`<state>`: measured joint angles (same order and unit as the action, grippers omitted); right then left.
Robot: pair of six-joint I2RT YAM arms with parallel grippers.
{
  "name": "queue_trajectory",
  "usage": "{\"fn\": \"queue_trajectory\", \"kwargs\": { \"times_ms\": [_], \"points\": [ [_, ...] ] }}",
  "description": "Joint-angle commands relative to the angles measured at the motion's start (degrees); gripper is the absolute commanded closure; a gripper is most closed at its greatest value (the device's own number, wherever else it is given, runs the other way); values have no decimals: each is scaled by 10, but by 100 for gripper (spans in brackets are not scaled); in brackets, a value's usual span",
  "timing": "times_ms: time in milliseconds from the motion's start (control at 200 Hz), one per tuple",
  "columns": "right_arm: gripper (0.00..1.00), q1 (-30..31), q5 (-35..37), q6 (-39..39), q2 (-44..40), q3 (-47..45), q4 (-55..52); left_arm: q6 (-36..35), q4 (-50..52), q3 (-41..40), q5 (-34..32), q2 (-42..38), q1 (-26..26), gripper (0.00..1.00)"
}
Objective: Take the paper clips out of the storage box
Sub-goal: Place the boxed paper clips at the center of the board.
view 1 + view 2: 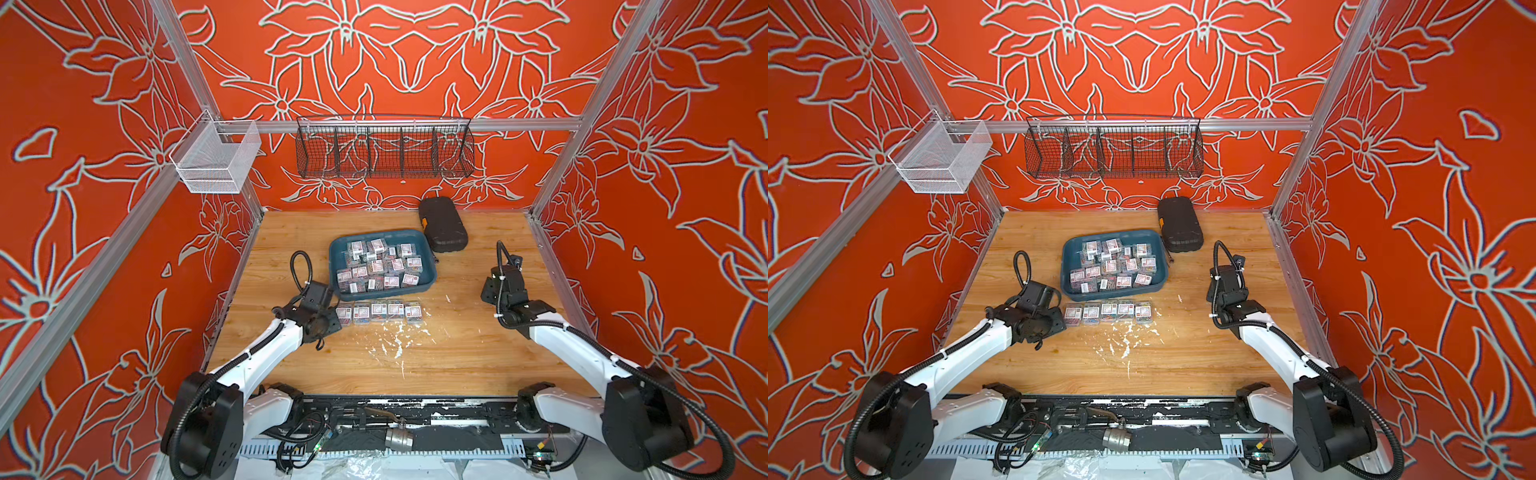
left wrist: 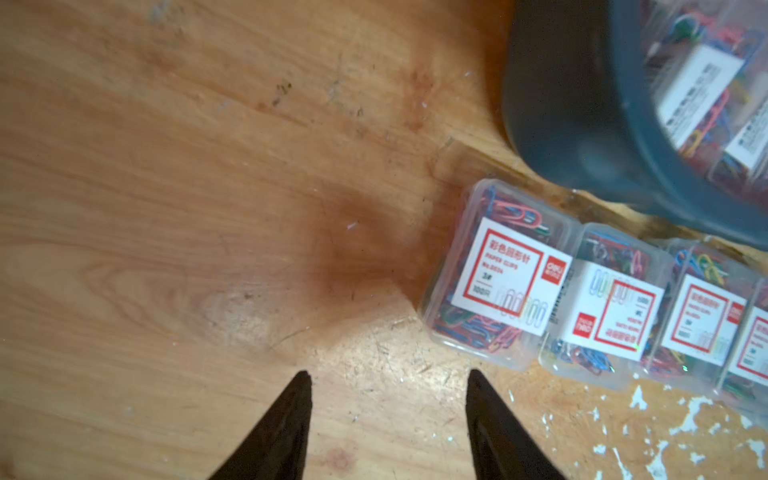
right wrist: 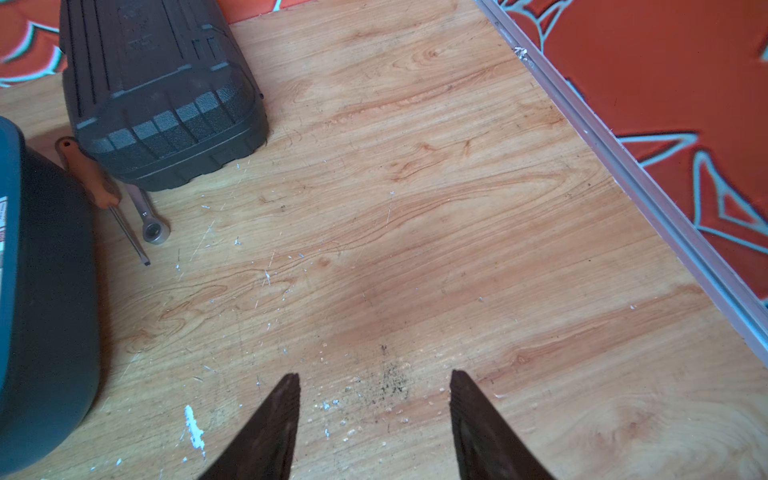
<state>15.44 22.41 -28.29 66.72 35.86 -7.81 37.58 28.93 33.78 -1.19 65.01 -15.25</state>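
Note:
The storage box (image 1: 337, 253) is a dark teal tray in mid-table in both top views, with a pile of several clear boxes of paper clips (image 1: 380, 266) in it. A row of several more paper clip boxes (image 1: 378, 311) lies on the wood just in front of the tray. My left gripper (image 2: 389, 374) is open over bare wood, beside the row's left end box (image 2: 498, 274), touching nothing. The tray's corner (image 2: 582, 124) shows beyond that box. My right gripper (image 3: 374, 374) is open and empty above bare table, to the right of the tray (image 3: 45, 291).
A black hard case (image 1: 442, 224) lies behind the tray to its right, with an orange-handled screwdriver (image 3: 89, 174) and a small wrench (image 3: 151, 224) beside it. A black wire basket (image 1: 384, 147) and a white mesh basket (image 1: 216, 160) hang on the frame. White flecks (image 1: 395, 336) mark the table.

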Motion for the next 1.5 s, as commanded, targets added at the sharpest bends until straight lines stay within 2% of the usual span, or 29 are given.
{"fn": "queue_trajectory", "kwargs": {
  "times_ms": [0,295,495,545,605,751,881,991,1171,1496],
  "points": [
    [40,-3,-3,-2,1,-1,3,-12,-68,-3,62,-1,12,42],
    [40,-3,-4,0,5,1,2,-8,-158,-32,172,79,89,45],
    [41,-3,0,-7,-3,3,-8,4,-198,-68,184,77,105,45],
    [46,-2,-18,-6,-18,9,-25,9,-208,-78,191,72,107,45],
    [46,-2,-39,-31,-51,7,-48,6,-208,-81,202,72,109,45],
    [31,16,-127,-64,-167,-19,-64,7,-210,-85,225,68,109,45],
    [29,60,-143,-77,-209,1,-106,8,-211,-86,254,65,109,45],
    [30,102,-159,-93,-199,29,-124,10,-215,-86,266,69,110,45],
    [30,167,-172,-99,-161,37,-80,16,-232,-91,295,88,110,45],
    [31,207,-173,-92,-66,68,-45,9,-226,-104,307,77,110,45]
  ]
}}
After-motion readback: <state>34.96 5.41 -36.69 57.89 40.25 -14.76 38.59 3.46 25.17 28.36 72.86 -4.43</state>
